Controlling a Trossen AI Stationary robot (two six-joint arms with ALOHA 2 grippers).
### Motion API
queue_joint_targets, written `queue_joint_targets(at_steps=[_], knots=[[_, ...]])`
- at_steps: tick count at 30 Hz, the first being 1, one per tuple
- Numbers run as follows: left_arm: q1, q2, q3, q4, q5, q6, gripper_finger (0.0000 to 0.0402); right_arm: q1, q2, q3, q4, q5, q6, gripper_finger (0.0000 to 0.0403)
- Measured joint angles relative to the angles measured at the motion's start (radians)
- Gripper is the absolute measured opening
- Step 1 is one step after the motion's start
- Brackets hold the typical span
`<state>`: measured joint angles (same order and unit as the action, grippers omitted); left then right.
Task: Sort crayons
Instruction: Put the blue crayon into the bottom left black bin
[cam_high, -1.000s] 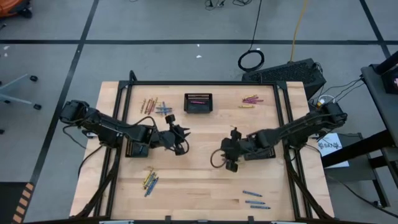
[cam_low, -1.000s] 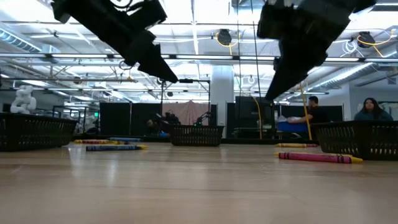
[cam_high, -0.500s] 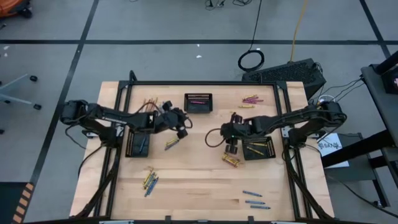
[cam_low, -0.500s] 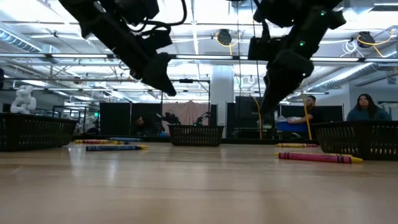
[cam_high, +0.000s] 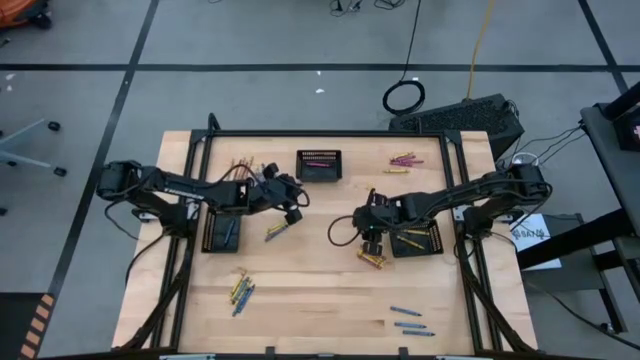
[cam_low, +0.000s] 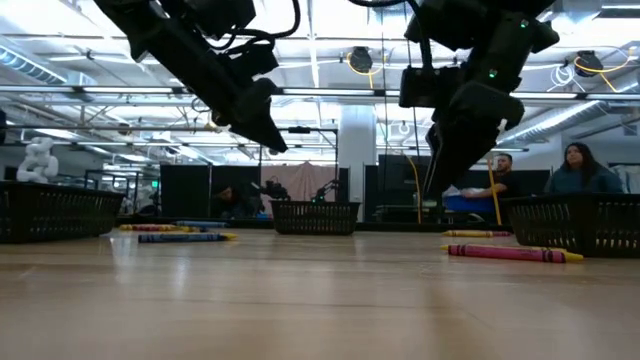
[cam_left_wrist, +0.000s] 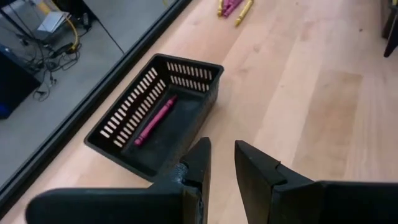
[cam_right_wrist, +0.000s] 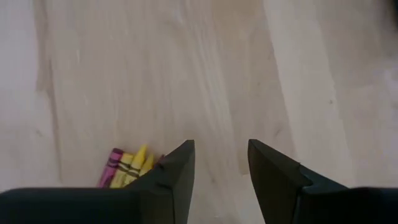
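Crayons (cam_high: 372, 259) look light, stiff and prone to roll, so pinch mid-length; right gripper (cam_right_wrist: 221, 163) hangs open, left gripper (cam_left_wrist: 222, 163) narrowly parted and empty.

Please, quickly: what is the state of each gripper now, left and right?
Left gripper: narrow gap between its fingers, nothing held.
Right gripper: open, empty, above the wooden table.

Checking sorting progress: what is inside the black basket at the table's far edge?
The left wrist view shows one pink crayon lying on the basket's floor. The corner nearest the camera is hidden behind the fingers.
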<state>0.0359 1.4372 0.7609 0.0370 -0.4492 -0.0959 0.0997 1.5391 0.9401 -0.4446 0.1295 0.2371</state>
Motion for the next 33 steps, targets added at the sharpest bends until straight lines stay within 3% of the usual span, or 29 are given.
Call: queue_joint_targets(at_steps=[6,16,22,27,33], knots=[[-0.051,0.0,0.0,-0.001,0.002,-0.034,0.007,0.041,0.0,0.0,-0.001,-0.009,0.07,0.0135],[-0.118,0.0,0.0,0.008,-0.039,-0.082,0.007,0.168,0.0,0.0,0.063,-0.236,0.101,0.0134],[-0.137,0.0,0.0,0.009,-0.06,-0.101,0.007,0.318,0.003,0.0,0.091,-0.23,0.189,0.0134],[-0.15,0.0,0.0,0.009,-0.085,-0.102,0.007,0.491,0.006,0.0,0.023,-0.177,0.402,0.0134],[-0.159,0.0,0.0,0.018,-0.09,-0.102,0.007,0.666,0.031,0.0,-0.024,-0.009,0.628,0.0141]])
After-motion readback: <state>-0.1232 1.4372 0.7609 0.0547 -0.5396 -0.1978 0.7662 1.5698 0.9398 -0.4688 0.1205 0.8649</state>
